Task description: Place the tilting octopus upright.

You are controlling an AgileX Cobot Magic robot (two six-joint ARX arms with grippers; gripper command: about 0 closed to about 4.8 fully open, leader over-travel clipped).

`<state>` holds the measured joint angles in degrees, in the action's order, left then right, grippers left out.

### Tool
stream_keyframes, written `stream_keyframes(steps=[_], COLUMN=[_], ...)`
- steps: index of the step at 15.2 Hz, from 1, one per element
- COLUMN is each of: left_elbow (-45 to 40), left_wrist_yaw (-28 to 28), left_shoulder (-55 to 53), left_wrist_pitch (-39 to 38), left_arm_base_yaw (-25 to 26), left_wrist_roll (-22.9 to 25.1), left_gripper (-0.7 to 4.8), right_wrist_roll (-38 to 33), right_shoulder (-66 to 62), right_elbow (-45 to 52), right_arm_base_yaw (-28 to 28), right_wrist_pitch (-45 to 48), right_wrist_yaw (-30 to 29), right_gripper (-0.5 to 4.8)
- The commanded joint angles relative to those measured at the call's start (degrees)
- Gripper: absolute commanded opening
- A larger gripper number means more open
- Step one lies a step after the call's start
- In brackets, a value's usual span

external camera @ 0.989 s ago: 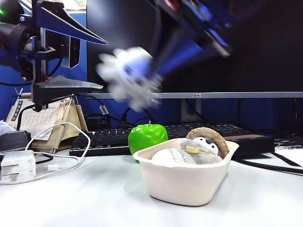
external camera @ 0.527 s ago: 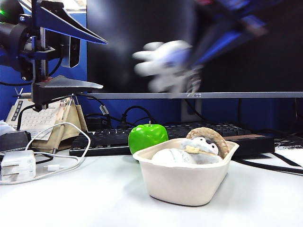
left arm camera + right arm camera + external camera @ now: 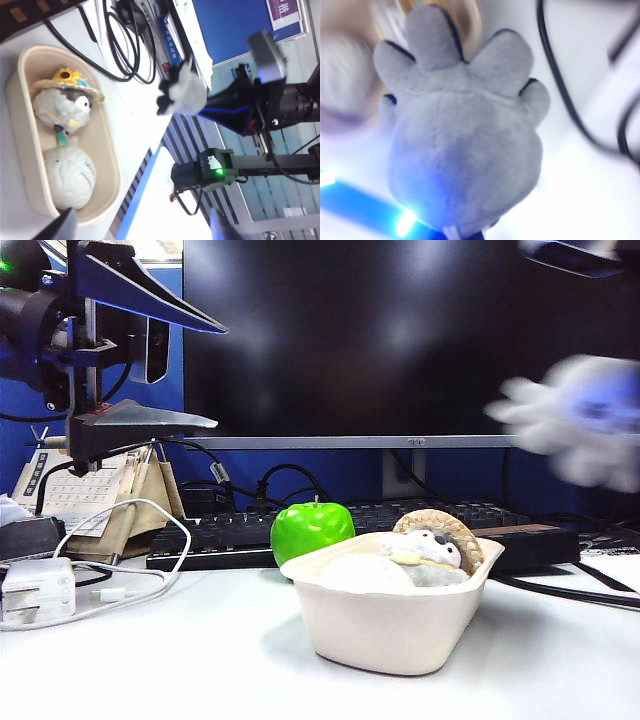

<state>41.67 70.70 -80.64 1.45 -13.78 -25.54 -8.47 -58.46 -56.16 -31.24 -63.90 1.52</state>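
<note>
The right claw (image 3: 240, 107) is clenched on the octopus (image 3: 580, 420), holding it in the air well above the surface (image 3: 200, 660) and off to the right of the beige tub (image 3: 390, 625); the toy is blurred in the exterior view. The left claw (image 3: 140, 360) hangs released, jaws wide apart, high to the left of the tub. Inside the tub lie a hatted plush toy (image 3: 62, 102) and a white brain-shaped ball (image 3: 69, 176). A green apple (image 3: 312, 528) sits just behind the tub.

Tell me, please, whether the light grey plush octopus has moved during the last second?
Yes. The light grey plush octopus has travelled rightward across the dark monitor, now hanging right of the beige oval tub.
</note>
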Motion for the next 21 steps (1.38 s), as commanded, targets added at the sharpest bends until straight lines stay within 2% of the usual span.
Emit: stream_keyframes(steps=[1, 5, 9, 10, 15, 16, 18, 20, 21], left_elbow=[0.3, 0.3, 0.3, 0.3, 0.3, 0.3, 0.3, 0.3, 0.3], left_wrist_yaw=[2.8, 3.9, 2.7, 2.4, 2.3, 0.7, -1.3, -4.7, -6.9], left_shoulder=[0.2, 0.2, 0.2, 0.2, 0.2, 0.2, 0.2, 0.2, 0.2], left_wrist_pitch=[-1.3, -4.4, -6.3, -6.6, -9.7, -9.9, -10.2, -10.2, -10.4], left_arm_base_yaw=[-0.3, -2.5, -5.0, -5.0, -5.0, -5.0, -5.0, -5.4, -6.5], left_wrist_roll=[0.0, 0.3, 3.3, 5.0, 15.3, 18.8, 21.4, 26.7, 27.9], left_gripper=[3.49, 3.49, 3.49, 3.49, 3.49, 3.49, 3.49, 3.45, 3.42], right_wrist_roll=[0.2, 0.2, 0.2, 0.2, 1.4, 2.0, 2.5, 2.8, 3.0], right_shoulder=[0.2, -0.9, -2.4, -3.5, -8.3, -9.9, -11.4, -13.2, -13.7], right_elbow=[-1.2, -1.2, -1.1, -1.1, -1.1, -1.1, -1.1, -1.1, -1.1], right_arm_base_yaw=[0.0, 0.0, 0.1, 0.2, 0.2, 0.2, 0.2, 0.2, 0.7], right_wrist_pitch=[-5.2, -10.1, -10.8, -10.8, -9.5, -10.0, -10.5, -10.9, -10.9], right_wrist_yaw=[-0.2, -0.3, -0.7, -3.1, -4.2, -4.3, -4.2, -4.2, -4.2], right_gripper=[-0.03, -0.03, -0.03, -0.03, -0.03, -0.03, -0.03, -0.03, -0.03])
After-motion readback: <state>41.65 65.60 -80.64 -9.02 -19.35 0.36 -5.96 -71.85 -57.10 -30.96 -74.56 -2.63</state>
